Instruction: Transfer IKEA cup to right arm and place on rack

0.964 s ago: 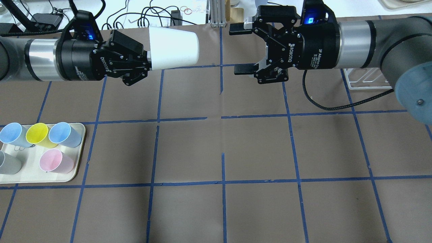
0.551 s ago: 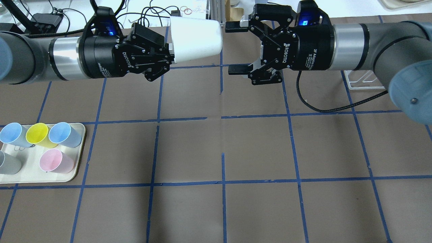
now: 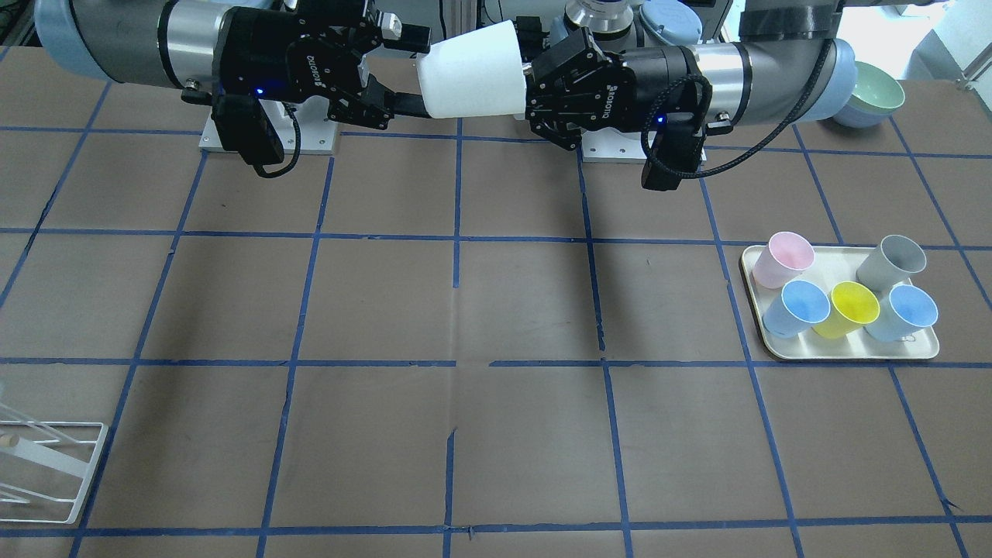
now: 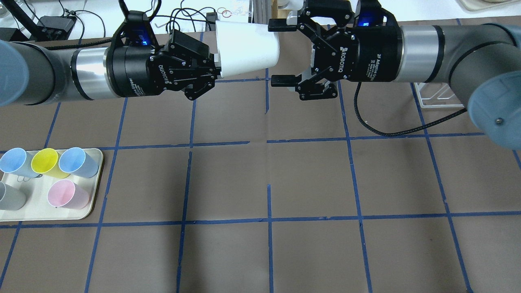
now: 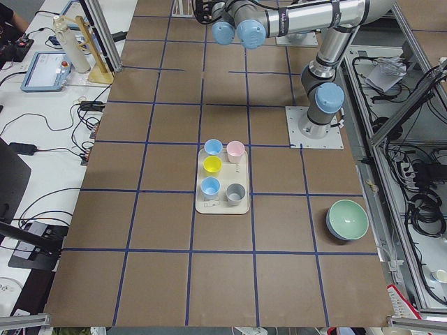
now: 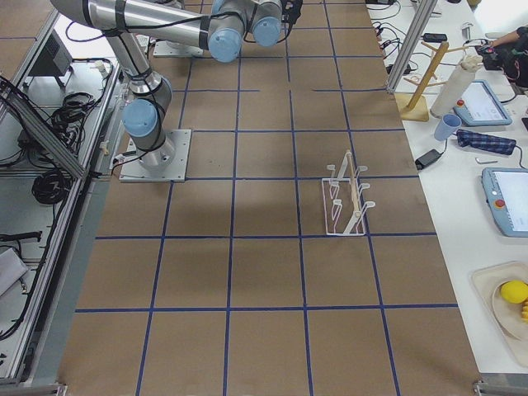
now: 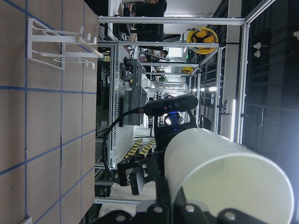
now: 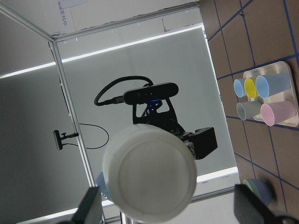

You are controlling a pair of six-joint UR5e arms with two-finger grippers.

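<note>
The IKEA cup (image 4: 248,49) is held on its side in the air above the worktop (image 4: 309,179), about midway between left and right. Its mouth end is gripped by the left hand (image 4: 216,67), which is closed on the rim. Its closed base is turned toward the right hand (image 4: 280,53).

The right hand is spread wide open. In the overhead view one finger (image 4: 279,26) lies at the far side of the base, and the other finger (image 4: 281,80) lies at the near side, clear of the cup wall. The base is thus set just between the fingertips of the right hand. Whether the far finger touches the cup cannot be told.

In the right wrist view the round base is seen head-on between the two pads, nearer the pad at that view's left. In the front-facing view the cup is seen to bridge the gap between the two hands, with both forearms stretched out level toward each other.

The rack (image 6: 346,198) stands at the far right of the worktop, well apart from the cup. In the overhead view it is partly hidden behind the right arm (image 4: 427,53).

On the left of the worktop a tray (image 4: 49,211) carries two blue cups (image 4: 14,160), a yellow cup (image 4: 44,160), a pink cup (image 4: 63,194) and a grey cup (image 4: 8,197), all upright.
</note>
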